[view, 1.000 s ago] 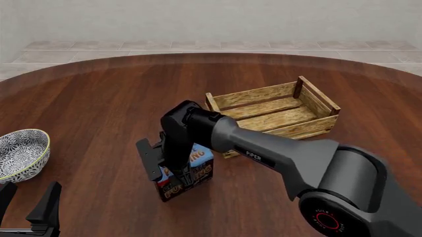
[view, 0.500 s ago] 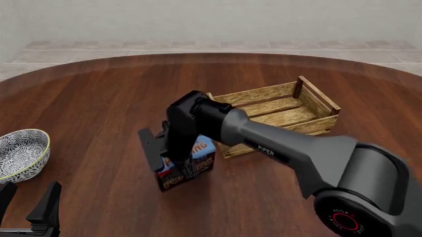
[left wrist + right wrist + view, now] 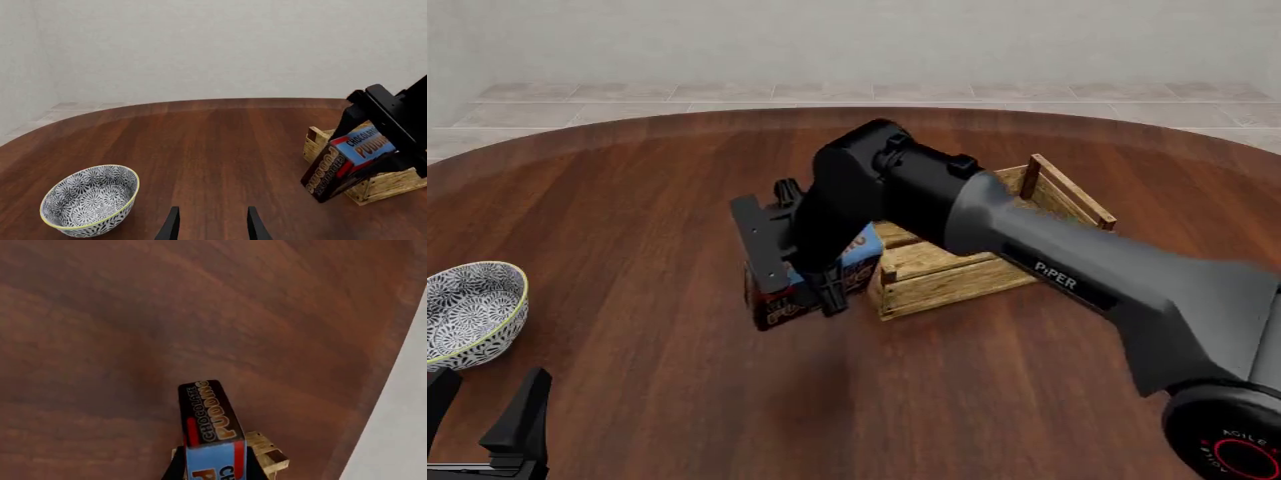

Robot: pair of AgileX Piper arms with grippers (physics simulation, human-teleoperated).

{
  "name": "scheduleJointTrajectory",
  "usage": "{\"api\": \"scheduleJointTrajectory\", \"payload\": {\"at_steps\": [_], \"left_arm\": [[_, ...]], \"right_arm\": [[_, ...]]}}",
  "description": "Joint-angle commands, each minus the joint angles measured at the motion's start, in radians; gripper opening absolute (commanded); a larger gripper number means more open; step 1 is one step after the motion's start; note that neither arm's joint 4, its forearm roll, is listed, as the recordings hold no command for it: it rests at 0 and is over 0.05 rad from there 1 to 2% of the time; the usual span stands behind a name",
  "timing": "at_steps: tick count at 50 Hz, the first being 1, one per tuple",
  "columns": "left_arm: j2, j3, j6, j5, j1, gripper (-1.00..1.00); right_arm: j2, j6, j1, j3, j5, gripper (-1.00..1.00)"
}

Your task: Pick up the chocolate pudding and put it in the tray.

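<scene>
R gripper (image 3: 810, 272) pinches the chocolate pudding carton (image 3: 814, 278), fingers clamped on its sides, carton lifted off the round wooden table (image 3: 627, 220) and tilted. In front view the carton hangs just beside the near-left corner of the wooden slatted crate (image 3: 961, 270), still outside it; its shadow falls on the table below. In R wrist view the carton (image 3: 208, 430) sticks out between the fingers, crate corner (image 3: 270, 455) right next to it. L gripper (image 3: 210, 226) sits low near the table edge, fingers spread w/ nothing between. Black-and-white patterned bowl (image 3: 90, 200) stands near it, well apart from the crate.
</scene>
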Motion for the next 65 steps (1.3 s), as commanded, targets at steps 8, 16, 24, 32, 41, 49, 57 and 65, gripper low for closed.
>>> {"api": "scheduleJointTrajectory", "payload": {"at_steps": [8, 16, 24, 32, 41, 49, 57, 65], "left_arm": [[0.000, 0.000, 0.000, 0.000, 0.000, 1.00], [0.000, 0.000, 0.000, 0.000, 0.000, 1.00], [0.000, 0.000, 0.000, 0.000, 0.000, 1.00], [0.000, 0.000, 0.000, 0.000, 0.000, 1.00], [0.000, 0.000, 0.000, 0.000, 0.000, 1.00], [0.000, 0.000, 0.000, 0.000, 0.000, 1.00], [0.000, 0.000, 0.000, 0.000, 0.000, 1.00], [0.000, 0.000, 0.000, 0.000, 0.000, 1.00]], "right_arm": [[-0.039, -0.068, -0.059, -0.113, 0.039, -1.00], [-0.048, -0.152, -0.143, -0.097, -0.029, -1.00], [-0.071, -0.171, -0.187, -0.091, -0.082, -1.00], [-0.095, -0.219, -0.254, -0.035, -0.158, -1.00], [-0.110, -0.251, -0.314, -0.007, -0.215, -1.00], [-0.097, -0.272, -0.372, -0.021, -0.238, -1.00], [-0.082, -0.306, -0.411, -0.002, -0.279, -1.00], [-0.062, -0.336, -0.452, 0.001, -0.312, -1.00]]}}
